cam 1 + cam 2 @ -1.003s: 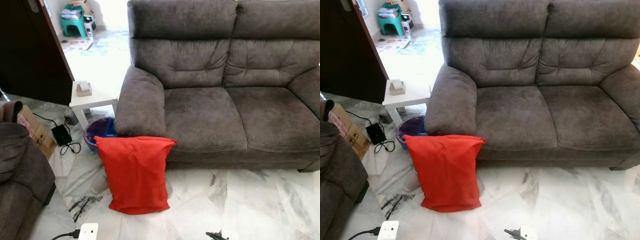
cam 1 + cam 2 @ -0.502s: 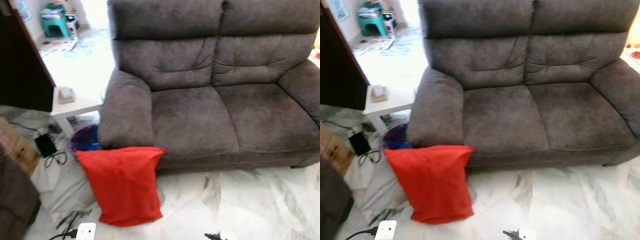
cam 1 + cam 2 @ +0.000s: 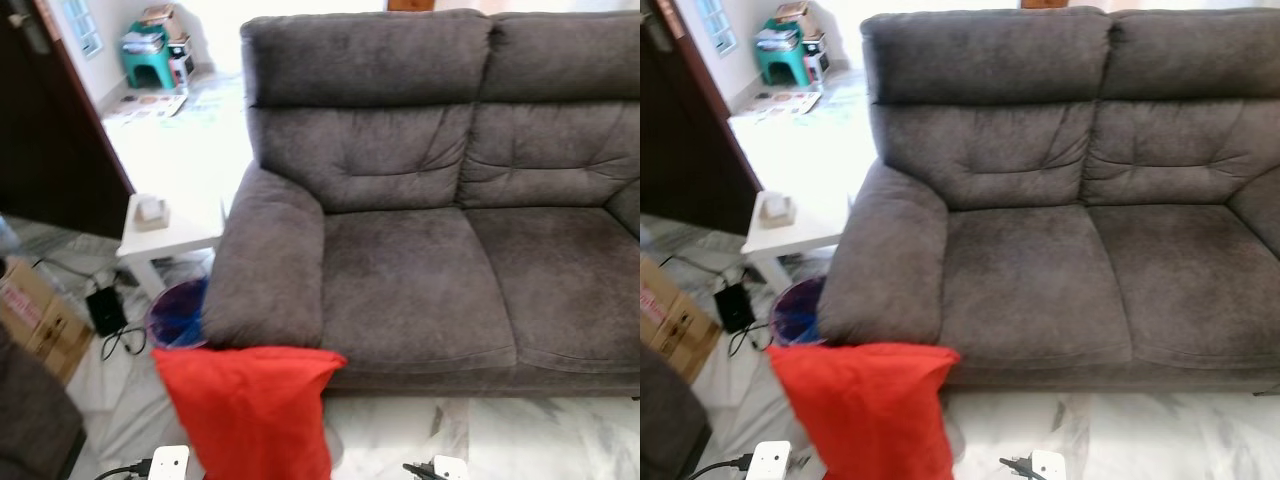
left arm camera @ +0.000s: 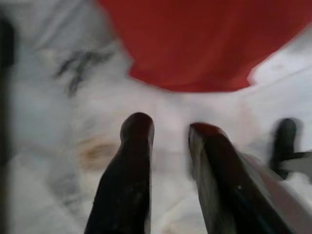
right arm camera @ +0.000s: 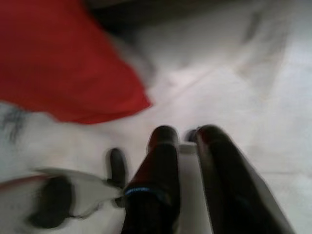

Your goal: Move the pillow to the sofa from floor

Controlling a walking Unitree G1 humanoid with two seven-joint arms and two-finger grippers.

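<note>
Against the sofa (image 3: 400, 260) arm, the red pillow (image 3: 250, 405) stands on the floor (image 3: 1120, 435). Left hand (image 4: 168, 129) hangs slightly parted above the floor near the pillow, holding nothing. Right hand (image 5: 187, 136) is nearly closed, empty.

Matt red cloth pillow (image 3: 250, 410) leans against a napped grey fabric sofa (image 3: 420, 230) on glossy marble floor (image 3: 1120, 435).

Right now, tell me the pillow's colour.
Plain red pillow, clearest in the left eye view.

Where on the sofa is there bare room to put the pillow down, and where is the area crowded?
Both seat cushions of the sofa are bare, between its arms. Crowded: the floor left of the red pillow, with a blue bin, white side table, cardboard box and cables.
</note>
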